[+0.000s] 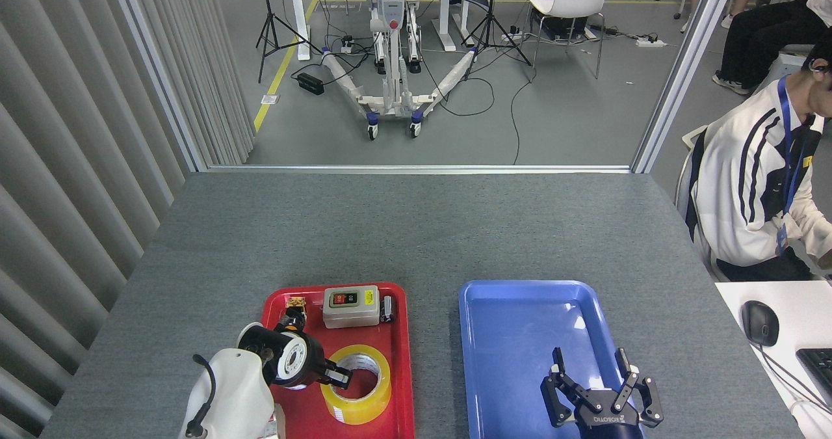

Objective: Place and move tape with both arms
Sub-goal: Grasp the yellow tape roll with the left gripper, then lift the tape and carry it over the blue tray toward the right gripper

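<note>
Lying flat in the red tray (400,361) near the tabletop's front edge, the tape (357,385) has the left end effector (337,378) at its left rim; whether it grips, I cannot tell. The right end effector (601,390) is spread wide over the blue tray (494,374).
</note>
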`<state>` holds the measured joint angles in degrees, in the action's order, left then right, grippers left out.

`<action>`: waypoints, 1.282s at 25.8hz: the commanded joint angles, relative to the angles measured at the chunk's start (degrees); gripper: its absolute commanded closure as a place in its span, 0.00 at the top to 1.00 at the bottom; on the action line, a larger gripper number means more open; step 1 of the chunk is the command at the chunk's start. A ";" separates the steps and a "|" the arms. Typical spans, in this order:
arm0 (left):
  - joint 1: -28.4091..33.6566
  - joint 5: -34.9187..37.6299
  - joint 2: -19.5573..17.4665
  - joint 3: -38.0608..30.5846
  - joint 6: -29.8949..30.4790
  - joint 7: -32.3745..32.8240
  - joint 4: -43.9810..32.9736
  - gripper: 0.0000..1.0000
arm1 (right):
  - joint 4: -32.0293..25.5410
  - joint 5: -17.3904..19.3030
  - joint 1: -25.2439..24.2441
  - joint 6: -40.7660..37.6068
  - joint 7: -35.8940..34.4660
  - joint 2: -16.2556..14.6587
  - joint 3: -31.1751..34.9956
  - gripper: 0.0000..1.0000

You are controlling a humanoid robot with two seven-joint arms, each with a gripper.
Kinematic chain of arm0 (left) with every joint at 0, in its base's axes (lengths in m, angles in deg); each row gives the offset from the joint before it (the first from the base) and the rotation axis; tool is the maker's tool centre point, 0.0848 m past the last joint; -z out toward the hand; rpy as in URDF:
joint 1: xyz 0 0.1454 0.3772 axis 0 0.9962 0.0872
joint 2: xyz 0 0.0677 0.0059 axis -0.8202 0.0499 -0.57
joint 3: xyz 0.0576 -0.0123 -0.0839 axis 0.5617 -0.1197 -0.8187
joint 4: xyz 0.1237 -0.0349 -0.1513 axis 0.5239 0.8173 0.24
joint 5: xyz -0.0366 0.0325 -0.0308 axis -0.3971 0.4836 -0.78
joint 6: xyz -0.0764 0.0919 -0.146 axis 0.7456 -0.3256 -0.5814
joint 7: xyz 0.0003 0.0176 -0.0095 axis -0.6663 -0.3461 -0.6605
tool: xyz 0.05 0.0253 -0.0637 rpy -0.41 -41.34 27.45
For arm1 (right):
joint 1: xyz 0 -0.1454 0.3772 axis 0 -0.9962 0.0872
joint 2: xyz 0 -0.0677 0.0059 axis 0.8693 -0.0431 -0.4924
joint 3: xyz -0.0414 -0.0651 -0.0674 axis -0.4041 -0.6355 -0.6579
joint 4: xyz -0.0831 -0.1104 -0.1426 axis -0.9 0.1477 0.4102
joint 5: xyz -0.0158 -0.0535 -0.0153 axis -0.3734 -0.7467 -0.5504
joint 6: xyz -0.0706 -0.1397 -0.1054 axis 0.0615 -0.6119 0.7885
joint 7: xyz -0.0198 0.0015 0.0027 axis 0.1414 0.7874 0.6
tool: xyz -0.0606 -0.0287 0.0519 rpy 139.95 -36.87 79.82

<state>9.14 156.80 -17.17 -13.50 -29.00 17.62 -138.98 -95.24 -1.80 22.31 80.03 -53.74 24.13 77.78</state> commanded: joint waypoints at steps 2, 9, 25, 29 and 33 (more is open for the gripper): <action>0.01 -5.96 0.04 -1.51 2.83 -0.58 -0.20 0.00 | -0.02 0.00 -0.16 0.01 -0.03 -0.05 0.00 0.99; 1.59 -33.03 0.04 -7.66 18.92 -9.10 -6.97 0.00 | -0.02 0.00 -0.25 0.01 -0.03 -0.05 0.00 0.99; 6.87 -37.60 8.38 -8.28 36.23 -20.18 0.41 0.00 | -3.80 -7.12 -3.59 -45.78 -12.34 -1.99 -0.09 1.00; 6.95 -37.69 8.82 -8.10 36.23 -20.18 0.41 0.00 | -5.65 -7.21 -4.82 -48.86 -12.34 -1.99 -0.18 1.00; 6.95 -37.60 8.91 -6.78 36.23 -20.18 0.33 0.00 | -5.56 -8.26 -4.47 -48.86 -12.34 -2.07 -1.49 1.00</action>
<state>16.06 119.16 -8.40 -21.20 7.19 -2.56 -138.62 -100.66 -9.47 17.73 31.81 -66.05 22.11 77.13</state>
